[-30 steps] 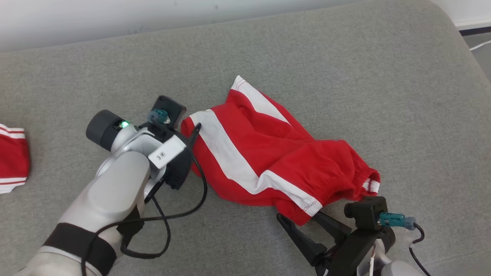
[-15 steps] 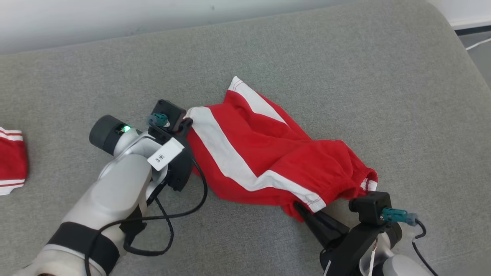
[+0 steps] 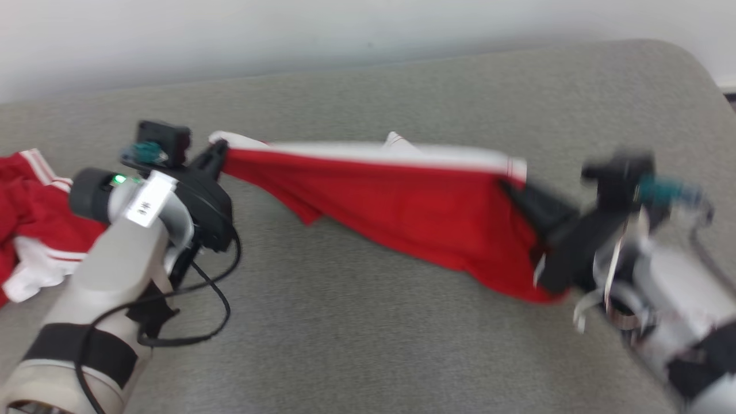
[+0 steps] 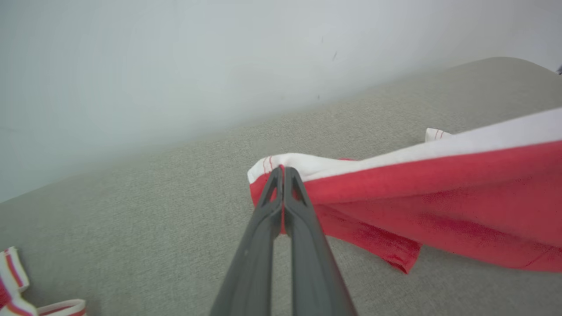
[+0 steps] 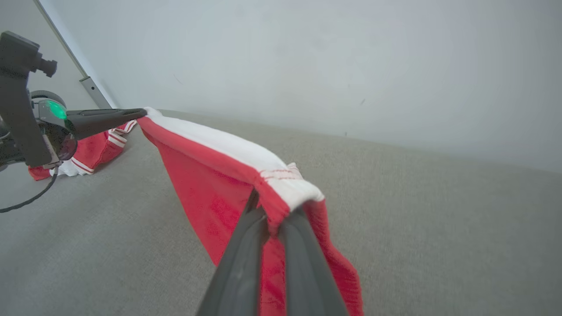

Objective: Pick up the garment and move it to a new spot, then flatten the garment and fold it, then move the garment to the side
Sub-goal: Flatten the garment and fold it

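The garment (image 3: pixel 402 201) hangs stretched over the sofa (image 3: pixel 345 345), long axis left to right, white band uppermost. The left gripper (image 3: pixel 217 152) is clamped shut on its left corner and the right gripper (image 3: pixel 509 188) on its right hem, one arm at each end. Another garment (image 3: pixel 29 201) lies far left.

Bright, soft, even light leaves a faint shadow under the garment (image 3: pixel 402 201). The head view is motion-blurred, worst around the right tool (image 3: pixel 509 187); wrist views bend at their edges.
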`<state>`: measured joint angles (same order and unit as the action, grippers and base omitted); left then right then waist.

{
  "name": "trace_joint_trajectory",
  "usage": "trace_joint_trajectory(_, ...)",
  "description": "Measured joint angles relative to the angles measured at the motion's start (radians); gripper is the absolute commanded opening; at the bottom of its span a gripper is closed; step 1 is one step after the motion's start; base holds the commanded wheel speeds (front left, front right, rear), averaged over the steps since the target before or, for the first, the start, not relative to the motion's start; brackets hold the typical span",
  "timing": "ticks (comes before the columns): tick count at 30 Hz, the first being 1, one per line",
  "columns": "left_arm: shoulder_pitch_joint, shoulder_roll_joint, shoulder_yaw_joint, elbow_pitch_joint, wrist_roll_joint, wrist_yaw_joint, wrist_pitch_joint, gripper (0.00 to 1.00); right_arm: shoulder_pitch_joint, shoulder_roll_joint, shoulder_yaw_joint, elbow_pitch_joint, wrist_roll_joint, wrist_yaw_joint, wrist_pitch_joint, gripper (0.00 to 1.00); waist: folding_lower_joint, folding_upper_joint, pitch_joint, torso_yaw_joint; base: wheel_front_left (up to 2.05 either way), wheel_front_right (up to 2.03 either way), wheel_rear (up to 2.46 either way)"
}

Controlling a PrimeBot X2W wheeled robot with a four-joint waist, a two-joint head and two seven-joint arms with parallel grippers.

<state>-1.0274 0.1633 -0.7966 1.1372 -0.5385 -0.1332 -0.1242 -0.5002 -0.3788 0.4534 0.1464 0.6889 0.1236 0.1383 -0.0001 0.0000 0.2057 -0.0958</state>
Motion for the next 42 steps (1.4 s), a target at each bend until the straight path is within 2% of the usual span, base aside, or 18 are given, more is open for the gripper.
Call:
trace_joint_trajectory(4, -0.026, 0.01, 0.042, 0.002, -0.032, 0.012, -0.042, 0.0, -0.214, -0.007, 0.037, 0.048, 0.0, 0.001, 0.016, 0.0, 0.0, 0.0, -0.016, 0.044, 0.0, 0.0, 0.0)
trace_joint_trajectory(8, -0.016, 0.022, 0.061, -0.004, -0.043, 0.032, -0.09, 0.0, -0.266, -0.016, 0.116, 0.064, 0.06, 0.001, 0.008, 0.0, 0.0, -0.0001, -0.036, 0.09, 0.0, 0.0, 0.0)
trace_joint_trajectory(10, 0.029, 0.028, 0.063, -0.018, -0.043, 0.038, -0.106, 0.0, -0.24, -0.02, 0.162, 0.073, 0.103, 0.001, 0.005, 0.0, 0.0001, 0.0, -0.051, 0.108, 0.0, 0.0, 0.0)
trace_joint_trajectory(14, 0.223, 0.028, 0.057, -0.025, -0.053, 0.044, -0.115, 0.0, -0.104, -0.058, 0.278, 0.066, 0.176, 0.001, 0.018, 0.0, -0.0001, 0.0, -0.091, 0.128, 0.0, 0.0, 0.0)
trace_joint_trajectory(21, 0.505, -0.007, 0.062, -0.05, -0.105, 0.048, -0.123, 0.0, 0.082, -0.174, 0.359, 0.017, 0.245, 0.004, 0.034, 0.0, -0.0002, -0.0002, -0.148, 0.112, 0.0, 0.0, 0.0)
trace_joint_trajectory(26, 0.539, -0.053, 0.067, -0.108, -0.114, 0.054, -0.127, 0.0, 0.122, -0.264, 0.354, 0.035, 0.255, 0.006, 0.037, 0.0, -0.0002, -0.0001, -0.153, 0.078, 0.0, 0.0, 0.0)
trace_joint_trajectory(29, 0.538, -0.082, 0.066, -0.149, -0.113, 0.063, -0.127, 0.0, 0.123, -0.292, 0.322, 0.068, 0.264, 0.006, 0.028, 0.0, 0.0, 0.0, -0.148, 0.07, 0.0, 0.0, 0.0)
trace_joint_trajectory(36, 0.557, -0.085, 0.062, -0.193, -0.108, 0.086, -0.127, 0.0, 0.122, -0.283, 0.335, 0.097, 0.279, 0.006, 0.028, 0.0, 0.0, 0.0, -0.135, 0.075, 0.0, 0.0, 0.0)
trace_joint_trajectory(37, 0.558, -0.082, 0.063, -0.2, -0.105, 0.09, -0.127, 0.0, 0.122, -0.274, 0.339, 0.103, 0.28, 0.006, 0.028, 0.09, 0.0, 0.0, -0.134, 0.077, 0.0, 0.0, 0.0)
trace_joint_trajectory(38, 0.561, -0.081, 0.063, -0.206, -0.104, 0.091, -0.127, 0.0, 0.122, -0.266, 0.339, 0.108, 0.283, 0.006, 0.028, 0.7, 0.0001, 0.0001, -0.133, 0.078, 0.0, 0.0, 0.0)
trace_joint_trajectory(39, 0.567, -0.078, 0.067, -0.216, -0.104, 0.094, -0.127, 0.0, 0.122, -0.26, 0.337, 0.108, 0.29, 0.006, 0.027, 0.7, 0.0001, 0.0001, -0.132, 0.078, 0.0, 0.0, 0.0)
trace_joint_trajectory(40, 0.574, -0.075, 0.074, -0.224, -0.105, 0.1, -0.127, 0.48, 0.122, -0.253, 0.333, 0.109, 0.304, 0.006, 0.023, 1.0, 0.0, 0.0001, -0.132, 0.079, 0.0, 0.0, 0.0)
trace_joint_trajectory(41, 0.577, -0.07, 0.081, -0.232, -0.106, 0.108, -0.127, 1.0, 0.121, -0.25, 0.331, 0.108, 0.315, 0.006, 0.02, 1.0, 0.0, 0.0001, -0.134, 0.079, 0.0, 0.0, 0.0)
trace_joint_trajectory(42, 0.578, -0.061, 0.087, -0.248, -0.106, 0.112, -0.127, 1.0, 0.122, -0.252, 0.328, 0.102, 0.322, 0.006, 0.018, 1.0, 0.0, 0.0, -0.136, 0.079, 0.0, 0.0, 0.0)
